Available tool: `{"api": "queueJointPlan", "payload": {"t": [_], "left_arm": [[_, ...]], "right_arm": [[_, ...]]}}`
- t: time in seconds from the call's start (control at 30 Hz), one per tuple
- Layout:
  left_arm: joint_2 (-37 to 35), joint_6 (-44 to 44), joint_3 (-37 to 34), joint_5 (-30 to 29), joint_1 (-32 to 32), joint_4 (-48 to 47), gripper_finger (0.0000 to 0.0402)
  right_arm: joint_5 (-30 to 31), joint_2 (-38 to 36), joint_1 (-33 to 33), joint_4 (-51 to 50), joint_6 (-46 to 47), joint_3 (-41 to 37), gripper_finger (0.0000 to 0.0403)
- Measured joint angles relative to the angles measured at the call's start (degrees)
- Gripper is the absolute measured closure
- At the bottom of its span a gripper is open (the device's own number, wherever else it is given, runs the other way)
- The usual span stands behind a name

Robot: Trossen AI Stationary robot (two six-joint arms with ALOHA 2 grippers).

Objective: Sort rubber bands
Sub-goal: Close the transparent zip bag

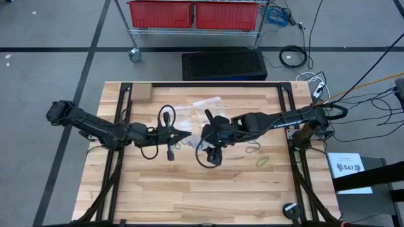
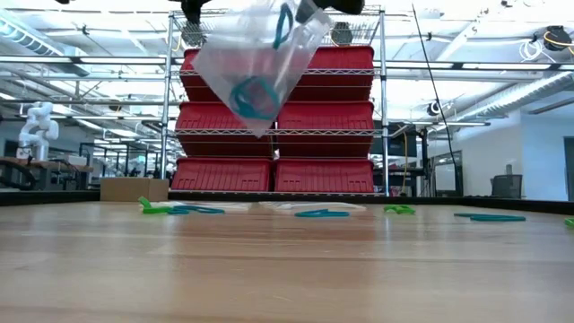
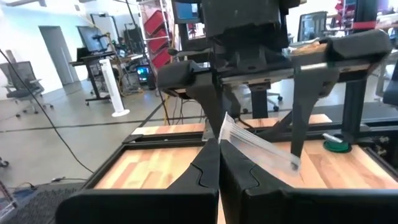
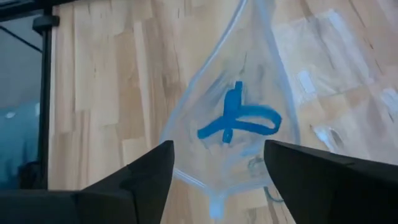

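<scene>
**Blue bands in raised bag, others loose on table**

While several rubber bands point(image 2: 321, 213) lie scattered on the wooden table point(image 2: 269, 269), blue ones point(image 4: 239, 123) sit inside a clear plastic bag point(image 2: 260, 63) hanging above the table's middle. The left gripper point(image 3: 219, 163) is clamped tight on the bag's edge. The right gripper point(image 4: 217, 168), fingers spread wide, points down over the bag's mouth, not gripping anything. A green band point(image 1: 261, 162) lies right of centre, apart from both arms. Spare bags point(image 1: 207, 101) rest near the far edge.
</scene>
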Motion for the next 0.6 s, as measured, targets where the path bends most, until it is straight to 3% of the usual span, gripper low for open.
{"api": "queueJointPlan", "payload": {"t": [0.27, 0.6], "left_arm": [[4.35, -0.06, 0.00, 0.12, 0.04, 4.99, 0.0402], [6.72, 0.00, 0.00, 0.10, 0.15, 5.59, 0.0402]], "right_arm": [[-0.48, 0.09, -0.08, -9.85, -0.06, 7.23, 0.0186], [3.79, 0.04, 3.97, -28.46, 2.94, 13.33, 0.0217]]}}
